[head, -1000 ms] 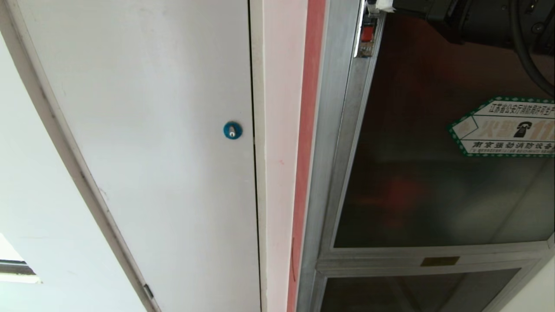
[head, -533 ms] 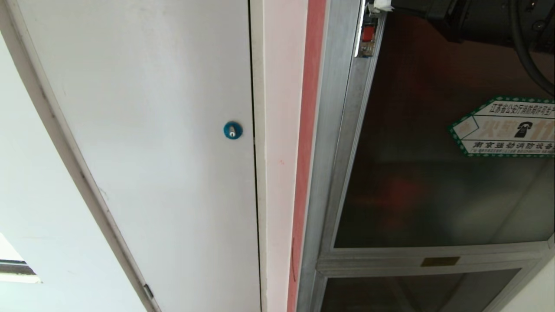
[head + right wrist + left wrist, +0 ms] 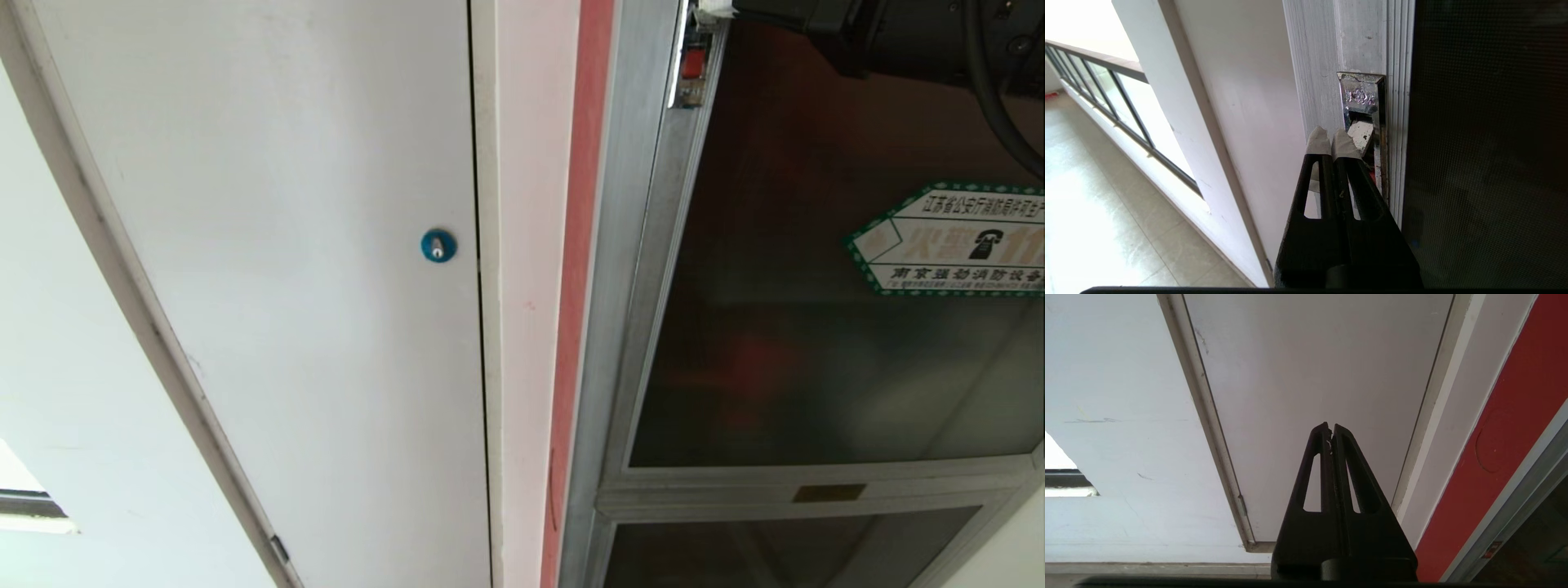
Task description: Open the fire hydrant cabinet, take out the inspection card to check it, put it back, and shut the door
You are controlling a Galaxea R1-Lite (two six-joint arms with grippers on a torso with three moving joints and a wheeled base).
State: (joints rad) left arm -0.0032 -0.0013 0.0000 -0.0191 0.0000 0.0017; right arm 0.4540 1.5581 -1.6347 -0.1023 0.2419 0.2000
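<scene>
Head view. The fire hydrant cabinet (image 3: 620,245), a ribbed aluminium frame round dark tinted glass, fills the right side. Its door (image 3: 816,367) lies flush in the frame, so I judge the first step, opening, to be in hand. A small red latch (image 3: 693,64) sits in a bright metal plate on the door's left stile, near the top edge; my right arm enters there as a black mass. A white hexagonal sticker (image 3: 951,238) with a green border is stuck on the glass. To the left stand a red strip, pale plaster and a plain white door (image 3: 286,245) with a round blue lock (image 3: 438,245). The inspection card is not visible; presumably it is inside.

Left wrist view. My left pincer (image 3: 1330,426) is clenched on nothing, parked facing the white door, well apart from the cabinet.

Right wrist view. My right pincer (image 3: 1332,136), tips wrapped in pale tape, is clenched and empty, touching or just beside the latch plate (image 3: 1361,96), a stamped, shiny, worn recess. The glass shows a fine dotted mesh. The next move, I judge, calls for pressing or hooking the latch, then drawing the door outward without slipping off the smooth metal.
</scene>
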